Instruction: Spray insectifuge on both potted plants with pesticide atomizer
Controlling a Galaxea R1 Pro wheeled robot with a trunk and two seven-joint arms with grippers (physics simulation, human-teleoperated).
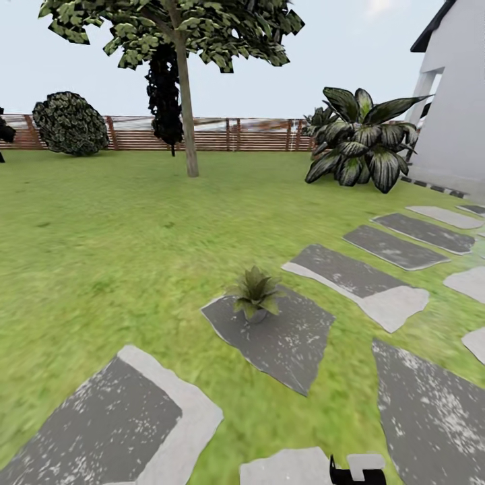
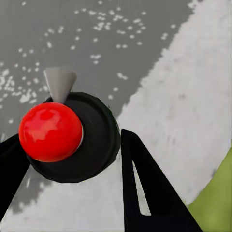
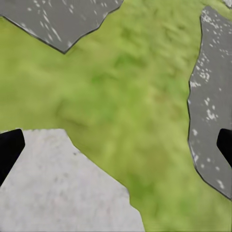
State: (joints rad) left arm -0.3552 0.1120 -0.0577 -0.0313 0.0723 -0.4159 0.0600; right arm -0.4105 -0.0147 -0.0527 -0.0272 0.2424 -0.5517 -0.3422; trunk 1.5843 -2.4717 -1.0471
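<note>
Carrying dark round-bodied atomizer with red knob and grey nozzle (image 2: 67, 137), clamped between left gripper (image 2: 72, 169) fingers.

Right gripper (image 3: 116, 145) spread, empty. Approach small green leafy rosette in grey pot (image 1: 255, 294) on dark stepping stone (image 1: 283, 343); aim nozzle squarely at foliage.

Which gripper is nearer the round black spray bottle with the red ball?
Left. The spray bottle sits between the left gripper's jaws; the right gripper hangs open over green grass and grey stepping stones, away from it.

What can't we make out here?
Left wrist view: the atomizer body is hidden under its own red-topped head. That the left gripper clamps it is clear.
Head view: the black gripper part is cut off by the bottom edge, arm unclear. The potted plant has its pot mostly hidden by leaves.
</note>
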